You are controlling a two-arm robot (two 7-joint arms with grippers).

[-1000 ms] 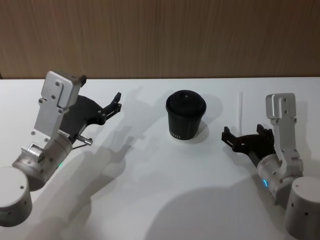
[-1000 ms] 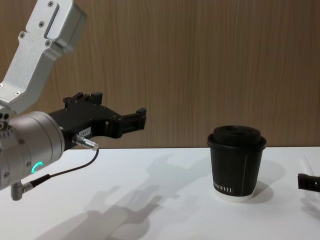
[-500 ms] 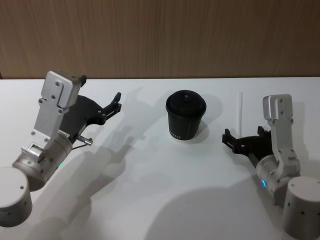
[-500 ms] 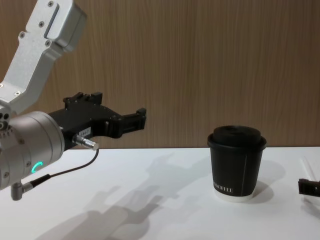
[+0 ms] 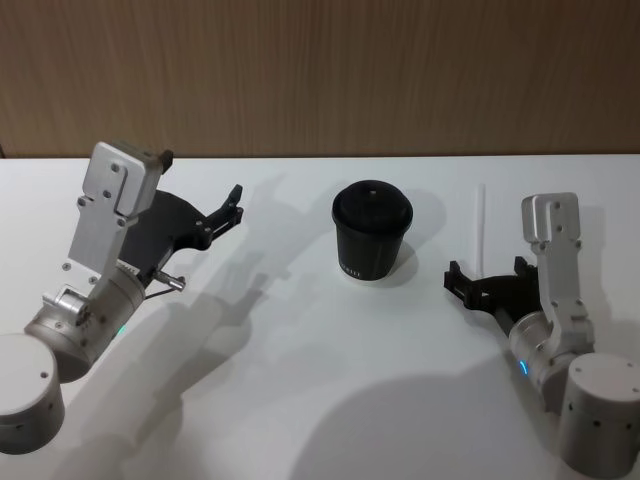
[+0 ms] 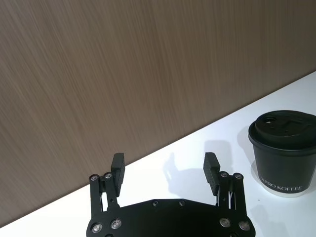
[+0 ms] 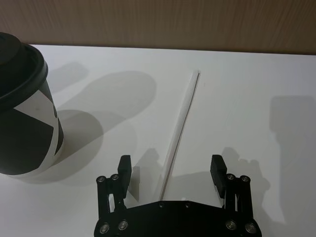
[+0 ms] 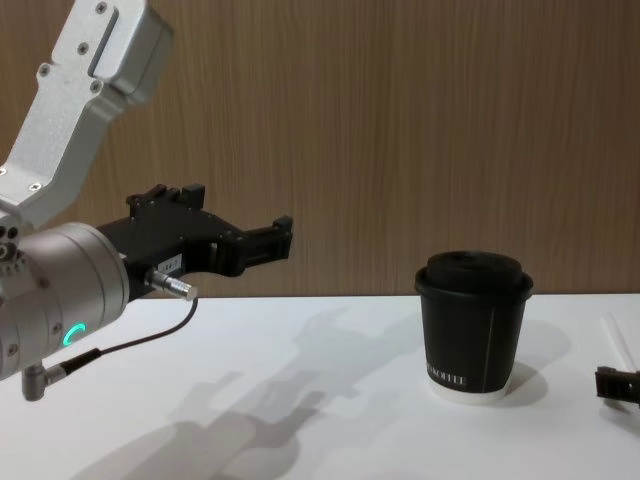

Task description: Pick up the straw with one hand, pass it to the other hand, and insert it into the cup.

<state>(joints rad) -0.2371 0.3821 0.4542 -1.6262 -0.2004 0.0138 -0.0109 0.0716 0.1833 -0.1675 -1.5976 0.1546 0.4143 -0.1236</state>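
Though wide open, right gripper [image 7: 170,163] seemingly straddles straw [image 7: 185,108].

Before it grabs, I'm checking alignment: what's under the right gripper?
The straw lies flat on the table, running between the open fingers of the right gripper. Its near end is hidden beneath the gripper's body.

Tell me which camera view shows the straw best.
The right wrist view: the straw lies flat on the table, almost its whole length visible, its near end between the open right gripper's fingers. The head view shows a thin white line right of the cup; the chest view, a short piece at its right edge.
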